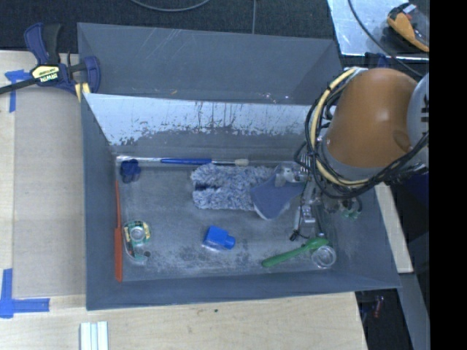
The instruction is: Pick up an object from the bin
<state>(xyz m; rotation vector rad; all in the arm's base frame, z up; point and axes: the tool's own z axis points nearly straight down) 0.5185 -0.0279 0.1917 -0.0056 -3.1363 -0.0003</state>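
Observation:
My gripper (307,219) hangs low at the right end of the bin, under the arm's orange cover. Just below it lies a green stick-like tool (290,255), slanting towards a small clear round lid (323,256) in the front right corner. Directly left of the gripper is a blue-grey rounded flap (268,200), which adjoins a shaggy blue-grey cloth (219,185). I see nothing held in the gripper.
A small blue block (219,239) lies at front centre. A clear round thing with yellow and green (136,236) and a long orange rod (118,228) lie on the left. A blue-handled stick (186,162) and blue cap (130,170) lie along the back wall.

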